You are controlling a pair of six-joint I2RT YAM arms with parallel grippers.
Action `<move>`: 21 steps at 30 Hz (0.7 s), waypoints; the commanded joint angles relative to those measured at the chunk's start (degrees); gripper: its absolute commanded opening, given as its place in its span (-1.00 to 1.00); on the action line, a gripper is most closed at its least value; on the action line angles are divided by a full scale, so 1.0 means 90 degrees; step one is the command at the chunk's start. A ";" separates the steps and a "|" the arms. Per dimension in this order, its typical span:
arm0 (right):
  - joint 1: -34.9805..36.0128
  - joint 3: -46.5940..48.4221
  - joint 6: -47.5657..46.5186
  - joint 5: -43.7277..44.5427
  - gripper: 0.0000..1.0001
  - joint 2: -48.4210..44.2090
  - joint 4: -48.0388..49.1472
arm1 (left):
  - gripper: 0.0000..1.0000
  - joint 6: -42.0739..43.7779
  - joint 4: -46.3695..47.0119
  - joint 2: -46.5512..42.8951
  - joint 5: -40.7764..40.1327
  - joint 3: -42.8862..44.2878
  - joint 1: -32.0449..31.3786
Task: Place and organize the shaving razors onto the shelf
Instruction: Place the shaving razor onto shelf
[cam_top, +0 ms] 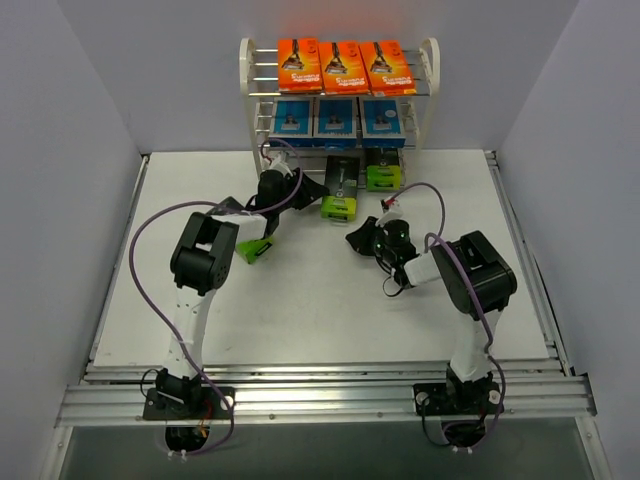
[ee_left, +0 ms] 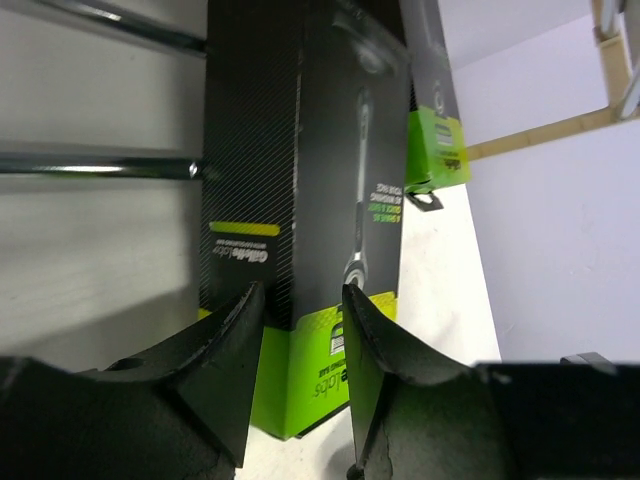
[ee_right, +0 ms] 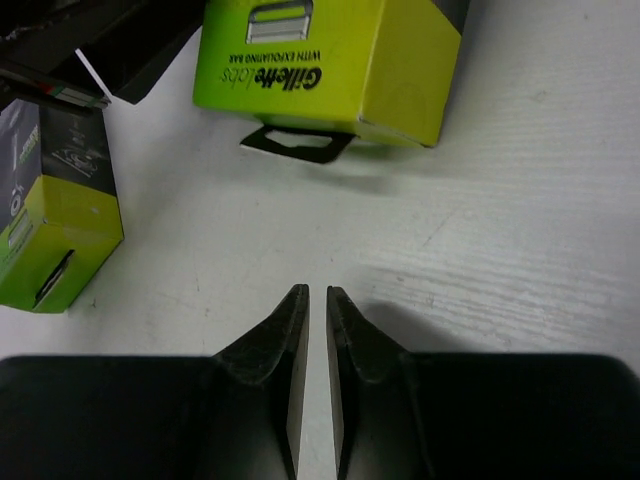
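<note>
left gripper [ee_left: 297, 297] is part open and empty, just short of a black-and-green razor box [ee_left: 300, 150] standing at the foot of the shelf [cam_top: 245, 70]; right gripper [ee_right: 317, 295] closed, empty, farther off.

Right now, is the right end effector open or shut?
The right end effector is shut: its fingers nearly touch, with nothing between them.
</note>
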 commanded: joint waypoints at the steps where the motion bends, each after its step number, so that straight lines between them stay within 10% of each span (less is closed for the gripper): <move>1: 0.0007 0.0430 -0.0045 0.0124 -0.81 0.0148 0.0288 | -0.10 0.0034 0.0341 0.0087 0.0124 0.0368 -0.0029; 21: -0.0042 0.1329 0.0082 0.0212 -0.81 0.0940 0.0278 | -0.19 -0.0171 0.0477 0.0312 0.0192 0.0690 -0.0186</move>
